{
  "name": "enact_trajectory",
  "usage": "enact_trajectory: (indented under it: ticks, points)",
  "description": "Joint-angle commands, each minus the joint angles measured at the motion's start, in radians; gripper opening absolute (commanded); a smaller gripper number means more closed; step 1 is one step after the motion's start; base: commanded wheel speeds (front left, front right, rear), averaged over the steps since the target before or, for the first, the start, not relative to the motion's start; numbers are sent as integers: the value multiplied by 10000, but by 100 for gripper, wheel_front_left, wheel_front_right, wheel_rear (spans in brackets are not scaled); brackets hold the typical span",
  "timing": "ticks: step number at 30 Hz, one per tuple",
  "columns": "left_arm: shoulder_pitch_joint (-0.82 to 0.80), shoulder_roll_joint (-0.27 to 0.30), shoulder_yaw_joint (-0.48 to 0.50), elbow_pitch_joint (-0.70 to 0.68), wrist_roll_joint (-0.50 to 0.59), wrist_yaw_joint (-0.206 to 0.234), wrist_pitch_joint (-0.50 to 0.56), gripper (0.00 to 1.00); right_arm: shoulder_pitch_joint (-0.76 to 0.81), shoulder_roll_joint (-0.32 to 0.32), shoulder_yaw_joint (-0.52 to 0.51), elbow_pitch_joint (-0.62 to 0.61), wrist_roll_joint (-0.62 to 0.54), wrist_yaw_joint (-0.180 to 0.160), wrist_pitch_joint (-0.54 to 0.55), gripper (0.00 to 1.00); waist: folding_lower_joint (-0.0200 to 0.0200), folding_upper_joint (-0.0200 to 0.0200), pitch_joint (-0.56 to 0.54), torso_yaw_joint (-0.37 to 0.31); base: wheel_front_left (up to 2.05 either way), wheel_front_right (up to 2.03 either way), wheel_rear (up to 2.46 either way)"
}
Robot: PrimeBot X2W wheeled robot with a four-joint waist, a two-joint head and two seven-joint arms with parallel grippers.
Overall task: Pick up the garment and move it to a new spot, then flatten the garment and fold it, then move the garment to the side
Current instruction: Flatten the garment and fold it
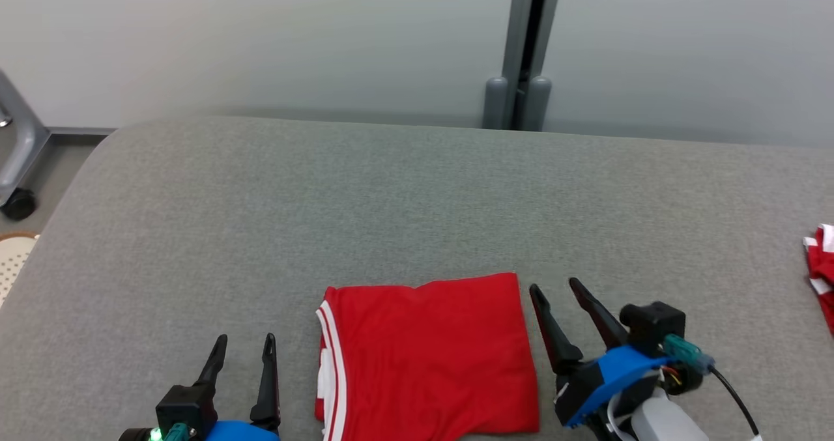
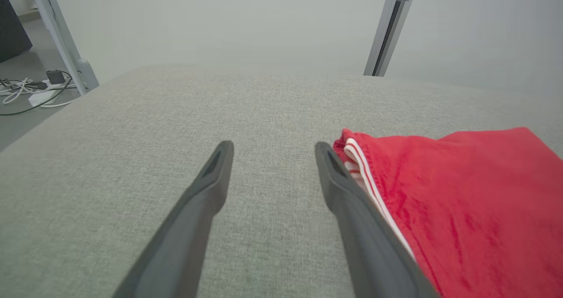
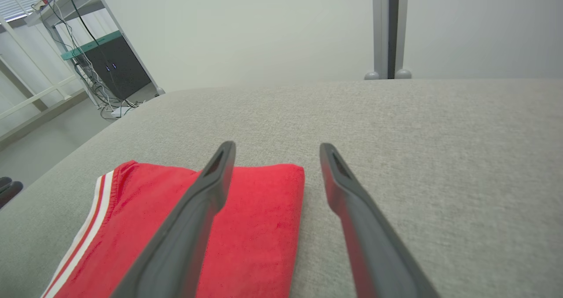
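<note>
Red folded garment with white striped trim is laid flat on a grey cloth-covered table, near its front edge, between the two grippers. The left gripper is positioned just beside the striped edge, fingers spread apart and empty. The right gripper is positioned just beside the opposite edge, fingers likewise parted, nothing clasped. A second red and white cloth is seen far right.

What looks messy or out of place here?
The folded red garment lies neat between the open left gripper and right gripper. Only oddity: a crumpled red-and-white cloth at the head view's right edge, partly cut off.
</note>
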Motion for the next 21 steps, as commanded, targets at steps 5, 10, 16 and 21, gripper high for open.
enact_trajectory:
  ticks: [5, 10, 16, 21]
  points:
    - [151, -6, 95, -160, 10, 54, -40, 100, 755, -4, -890, -186, -915, 0, -30, 100, 0, 0, -165, -447, 0, 0, 0]
    - [351, -6, 139, -278, -106, 127, -41, 100, 1320, -4, -1499, -382, -1498, 0, -30, 100, 0, 0, -298, -707, 0, 0, 0]
    - [635, -4, -2, -450, -187, 207, -40, 100, 1954, -2, -2310, -678, -1914, 0, -30, 100, 0, 0, -393, -845, 0, 0, 0]
    - [760, -4, -99, -469, -251, 232, -40, 100, 2214, -7, -2478, -894, -2313, 0, -30, 100, 0, 0, -423, -906, 0, 0, 0]
